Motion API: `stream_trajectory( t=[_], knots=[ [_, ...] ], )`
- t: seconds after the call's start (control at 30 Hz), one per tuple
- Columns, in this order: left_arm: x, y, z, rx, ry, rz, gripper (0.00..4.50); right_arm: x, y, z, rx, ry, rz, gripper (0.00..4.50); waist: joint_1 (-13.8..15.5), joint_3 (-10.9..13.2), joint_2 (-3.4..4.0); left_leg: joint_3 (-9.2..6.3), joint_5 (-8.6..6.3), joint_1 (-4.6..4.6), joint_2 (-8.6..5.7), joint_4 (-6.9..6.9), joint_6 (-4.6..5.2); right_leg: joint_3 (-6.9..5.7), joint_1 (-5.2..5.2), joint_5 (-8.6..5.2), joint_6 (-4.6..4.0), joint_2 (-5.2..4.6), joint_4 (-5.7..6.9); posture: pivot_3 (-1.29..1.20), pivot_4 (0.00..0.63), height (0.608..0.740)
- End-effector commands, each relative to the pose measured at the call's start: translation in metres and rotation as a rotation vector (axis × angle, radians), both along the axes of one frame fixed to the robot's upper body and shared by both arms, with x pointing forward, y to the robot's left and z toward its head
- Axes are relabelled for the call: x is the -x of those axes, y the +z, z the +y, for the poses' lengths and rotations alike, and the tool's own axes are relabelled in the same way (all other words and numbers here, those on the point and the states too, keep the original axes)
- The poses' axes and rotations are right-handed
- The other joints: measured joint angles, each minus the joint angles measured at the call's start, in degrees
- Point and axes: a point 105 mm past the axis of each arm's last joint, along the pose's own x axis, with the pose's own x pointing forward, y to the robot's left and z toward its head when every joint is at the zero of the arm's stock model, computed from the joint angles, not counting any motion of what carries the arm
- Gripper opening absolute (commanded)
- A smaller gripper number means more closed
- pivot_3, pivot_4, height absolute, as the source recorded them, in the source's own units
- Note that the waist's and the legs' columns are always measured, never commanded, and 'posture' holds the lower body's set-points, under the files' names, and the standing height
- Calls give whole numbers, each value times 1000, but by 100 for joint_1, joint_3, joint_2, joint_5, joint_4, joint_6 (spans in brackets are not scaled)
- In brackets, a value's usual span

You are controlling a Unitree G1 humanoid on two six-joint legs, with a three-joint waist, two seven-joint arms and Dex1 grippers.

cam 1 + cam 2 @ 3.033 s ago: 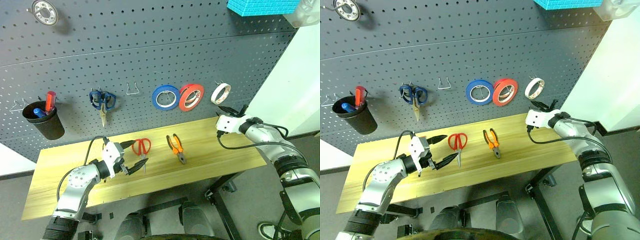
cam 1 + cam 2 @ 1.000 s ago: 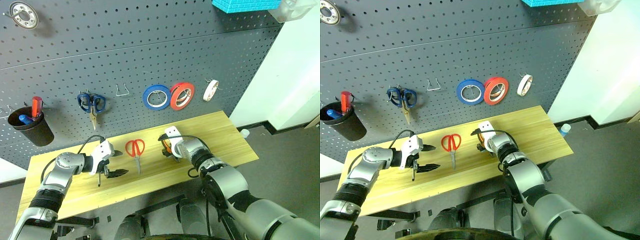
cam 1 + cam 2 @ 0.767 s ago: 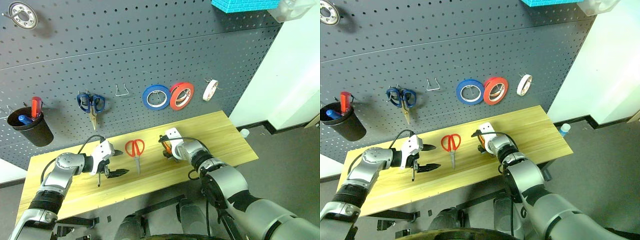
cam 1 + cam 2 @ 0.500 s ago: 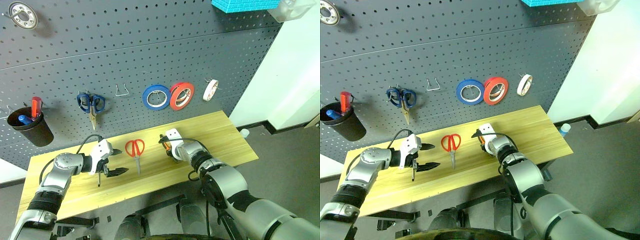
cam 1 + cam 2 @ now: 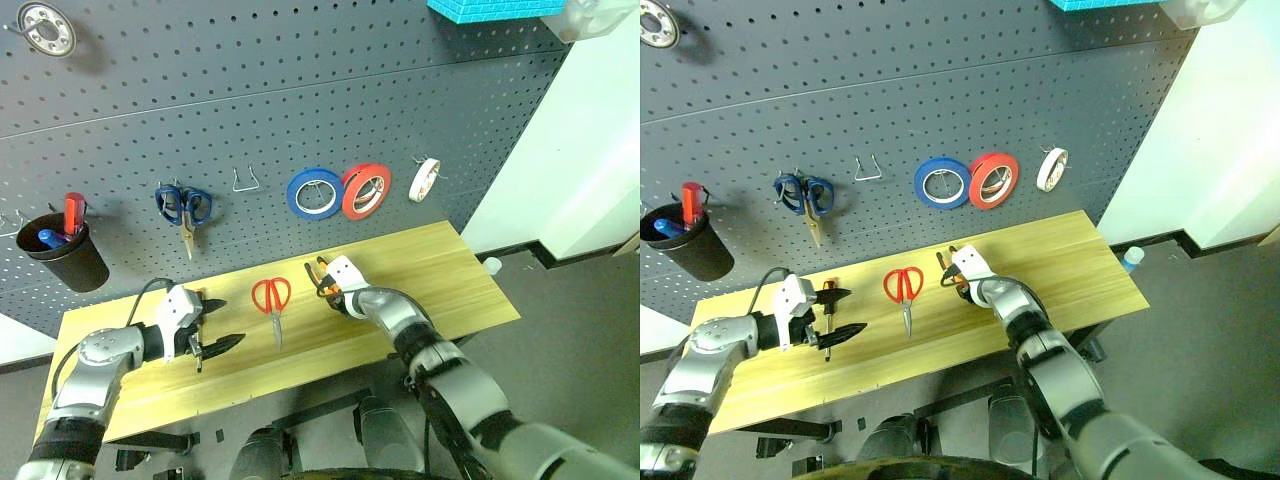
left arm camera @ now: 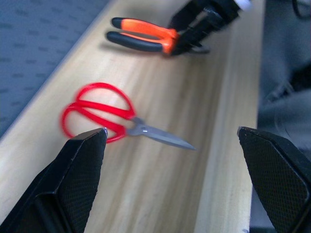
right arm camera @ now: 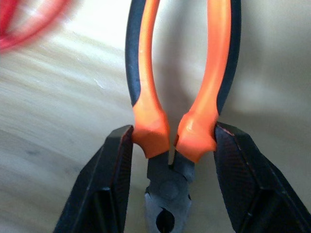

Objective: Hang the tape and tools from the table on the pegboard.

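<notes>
pegboard [image 5: 300,110]: dark grey, behind both claws, above the counter's far edge.
counter [image 5: 450,270]: light yellow wood, under both claws.
black cup [image 5: 62,255]: on the pegboard, up and outward from the left claw; holds a red-handled and a blue-handled item.
blue tape roll [image 5: 314,193]: on the pegboard, above the right claw.
red tape roll [image 5: 365,190]: touching or overlapping the blue roll on its right side.
whitish tape roll [image 5: 426,179]: hung on a peg at the pegboard's right end, up and right of the right claw.
blue-handled scissors [image 5: 184,210]: hung on the pegboard above the left claw, blades down.
empty wire hook [image 5: 247,181]: between the blue-handled scissors and the blue roll.
red-handled scissors [image 5: 271,303]: flat on the counter between the two claws, handles toward the pegboard; touched by neither claw.
pliers [image 7: 181,92]: orange-and-black handles; right claw's fingers press on both handles just above the pivot; handles point to the pegboard.
screwdriver [image 5: 827,318]: slim, black-and-orange handle, on the counter beneath the left claw; contact unclear.
right claw [image 7: 170,184]: about half closed, clamped on the pliers; whether lifted off the counter I cannot tell.
left claw [image 5: 222,321]: fingers spread wide, holds nothing, pointed toward the red-handled scissors.
</notes>
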Motion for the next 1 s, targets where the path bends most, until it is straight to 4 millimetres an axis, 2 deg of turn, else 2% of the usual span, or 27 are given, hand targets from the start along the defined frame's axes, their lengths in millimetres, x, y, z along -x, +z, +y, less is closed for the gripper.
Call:
stream_trajectory(
  t=[0.03, 0.23, 0.4, 0.57, 0.8, 1.0],
  knots=[
    [0, 25, 15, 55, 99, -109, 4500, 12, 67, 33, -128, 285, -274, 2083, 2, 9, -3, 0, 0, -1, 0, 0, 0, 0, -1, -1, 1, 0, 0, -114, 100, 740],
    [3, 41, 33, 88, 264, -241, 4500, 39, 132, 53, -255, 484, -542, 2083, 7, 23, -14, 2, 0, 10, 7, 4, -1, -1, 7, -3, -1, 5, 2, -105, 97, 740],
    [-3, 62, 34, 205, 416, -424, 4500, 40, 209, 80, -409, 512, -782, 2083, 67, 29, -32, 2, 0, 8, 7, 6, -1, -1, 11, 0, -5, 3, -7, -103, 95, 740],
    [-2, 62, 25, 209, 394, -431, 4500, 29, 258, 98, -494, 465, -903, 2083, 184, 37, -29, 1, 0, 6, 7, 2, -1, -3, 5, 14, -27, 5, -7, -75, 108, 740],
    [6, 59, 13, 209, 370, -423, 4500, 9, 294, 113, -571, 383, -981, 2083, 339, 149, -47, 2, 0, 3, 8, 0, -1, -3, 3, 1, -51, 5, -8, -30, 161, 740],
    [18, 55, 0, 217, 377, -418, 4500, -2, 300, 123, -622, 334, -1007, 2083, 419, 366, -72, 4, 0, -19, 8, -6, -1, -2, -29, -1, -58, 5, -1, 0, 215, 740]
  ],
)
